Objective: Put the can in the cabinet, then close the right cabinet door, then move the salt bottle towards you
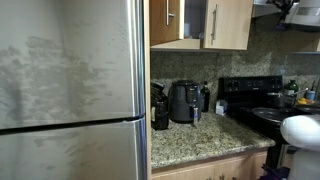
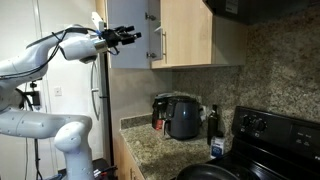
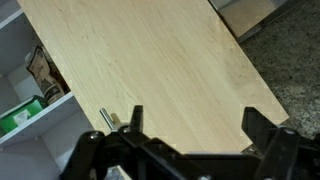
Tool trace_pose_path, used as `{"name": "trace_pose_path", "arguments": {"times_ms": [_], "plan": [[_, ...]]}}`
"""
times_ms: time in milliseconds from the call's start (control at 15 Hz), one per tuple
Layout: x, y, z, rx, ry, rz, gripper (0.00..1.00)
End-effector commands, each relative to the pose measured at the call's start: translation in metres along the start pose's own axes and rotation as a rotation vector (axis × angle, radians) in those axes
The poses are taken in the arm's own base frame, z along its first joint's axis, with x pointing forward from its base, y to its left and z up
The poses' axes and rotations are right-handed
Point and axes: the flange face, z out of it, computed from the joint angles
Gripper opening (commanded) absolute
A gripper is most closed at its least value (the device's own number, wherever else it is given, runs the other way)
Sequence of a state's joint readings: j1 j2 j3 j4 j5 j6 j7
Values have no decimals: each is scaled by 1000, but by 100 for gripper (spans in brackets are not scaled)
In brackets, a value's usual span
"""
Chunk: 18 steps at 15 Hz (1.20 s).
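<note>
My gripper (image 3: 198, 118) is open with nothing between its fingers, and its jaws stand close before the light-brown face of the right cabinet door (image 3: 150, 60). The door's silver bar handle (image 3: 105, 120) lies just left of the left finger (image 3: 135, 120). In an exterior view the gripper (image 2: 133, 37) is raised against the swung-open door (image 2: 130, 15) of the cabinet (image 2: 190, 35). The pale cabinet interior (image 3: 25, 60) with its shelves shows at the left. A small white bottle, likely the salt bottle (image 2: 217, 148), stands on the counter beside the stove. The can is out of view.
A black air fryer (image 2: 183, 117) and a dark bottle (image 2: 212, 120) stand on the granite counter (image 1: 200, 140). The black stove (image 2: 270, 145) is beside them. A steel fridge (image 1: 70, 90) fills the side. A green packet (image 3: 20, 118) lies on a cabinet shelf.
</note>
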State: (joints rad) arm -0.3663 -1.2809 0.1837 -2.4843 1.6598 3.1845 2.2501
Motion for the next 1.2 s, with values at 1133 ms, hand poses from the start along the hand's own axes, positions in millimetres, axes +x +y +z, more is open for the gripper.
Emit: {"name": "trace_pose_path", "arguments": {"times_ms": [1133], "plan": [[98, -78, 165, 263, 351, 108, 100]]}}
